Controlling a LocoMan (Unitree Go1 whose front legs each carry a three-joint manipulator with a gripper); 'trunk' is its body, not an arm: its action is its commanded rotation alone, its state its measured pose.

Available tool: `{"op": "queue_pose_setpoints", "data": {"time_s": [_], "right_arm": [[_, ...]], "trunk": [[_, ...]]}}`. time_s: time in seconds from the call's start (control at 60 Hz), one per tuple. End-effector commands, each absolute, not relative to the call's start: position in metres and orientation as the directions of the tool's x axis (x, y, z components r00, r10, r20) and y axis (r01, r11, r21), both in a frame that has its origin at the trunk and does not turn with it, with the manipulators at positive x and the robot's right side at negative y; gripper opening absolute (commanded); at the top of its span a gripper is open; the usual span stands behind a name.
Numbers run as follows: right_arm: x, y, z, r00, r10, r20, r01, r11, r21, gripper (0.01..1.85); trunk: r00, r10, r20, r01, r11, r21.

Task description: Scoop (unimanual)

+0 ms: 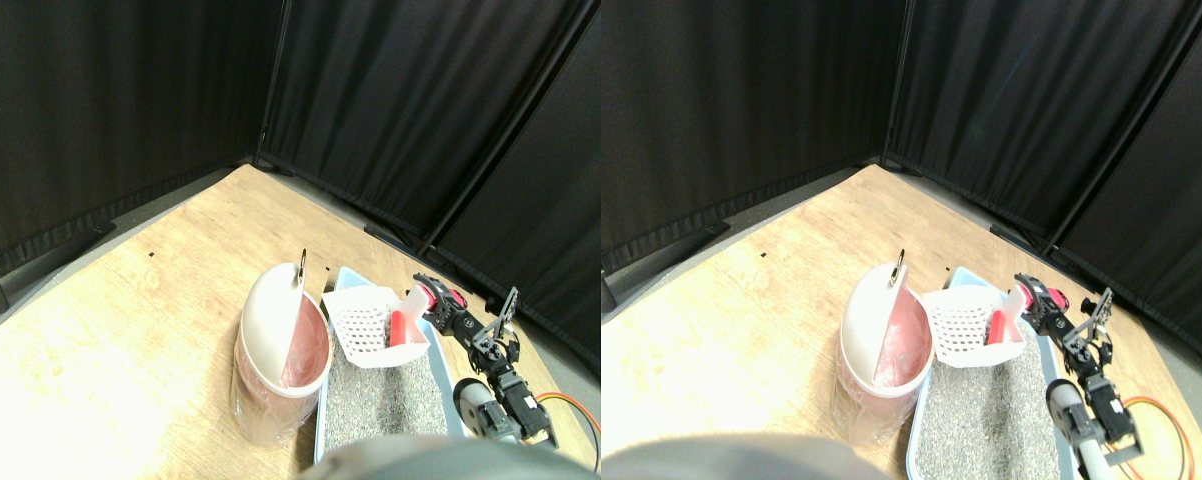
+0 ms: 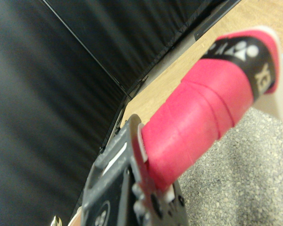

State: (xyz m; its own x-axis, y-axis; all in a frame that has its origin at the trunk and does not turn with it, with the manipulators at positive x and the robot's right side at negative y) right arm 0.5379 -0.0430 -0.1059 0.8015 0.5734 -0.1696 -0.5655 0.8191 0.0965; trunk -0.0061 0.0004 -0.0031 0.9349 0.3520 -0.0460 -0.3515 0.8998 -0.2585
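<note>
One right gripper (image 1: pixel 443 303) clamps pink-wrapped handle (image 2: pixel 198 122) of white slotted plastic scoop (image 1: pixel 366 320) | scoop raised mid-frame, red lump (image 1: pixel 398 327) inside, beside pink-lined white bin (image 1: pixel 281 350) | lift done; dumping remains | blue litter tray (image 1: pixel 441 365) below.

Right arm (image 1: pixel 491 375) comes in from lower right, runs up and left, links stacked in a bent line, grey motor housing at its base. Orange cable loops beside the base. Right gripper (image 1: pixel 439 300) sits at the far end, angled toward the upper left. In the wrist view the gripper (image 2: pixel 148 181) shows its dark jaw frame pressed against a pink wrapped handle (image 2: pixel 203 122); jaws clamp that handle.
</note>
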Motion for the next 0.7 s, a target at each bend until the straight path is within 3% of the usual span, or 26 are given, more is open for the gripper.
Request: {"op": "queue_pose_setpoints", "data": {"time_s": [0.017, 0.217, 0.417, 0.65, 0.7], "right_arm": [[0.538, -0.033, -0.095, 0.794, 0.595, -0.124, -0.588, 0.804, 0.091, 0.05], [0.542, -0.028, -0.097, 0.763, 0.626, -0.162, -0.640, 0.766, -0.053, 0.05], [0.542, -0.028, -0.082, 0.758, 0.635, -0.147, -0.651, 0.751, -0.112, 0.05], [0.537, -0.026, -0.065, 0.769, 0.612, -0.185, -0.638, 0.745, -0.195, 0.05], [0.537, -0.025, -0.062, 0.760, 0.627, -0.173, -0.650, 0.730, -0.212, 0.05]], "trunk": [[0.929, 0.362, -0.077, -0.369, 0.893, -0.257], [0.930, 0.359, -0.075, -0.366, 0.895, -0.256], [0.932, 0.355, -0.073, -0.362, 0.896, -0.258], [0.933, 0.353, -0.068, -0.358, 0.896, -0.262], [0.933, 0.353, -0.067, -0.357, 0.897, -0.262]]}}
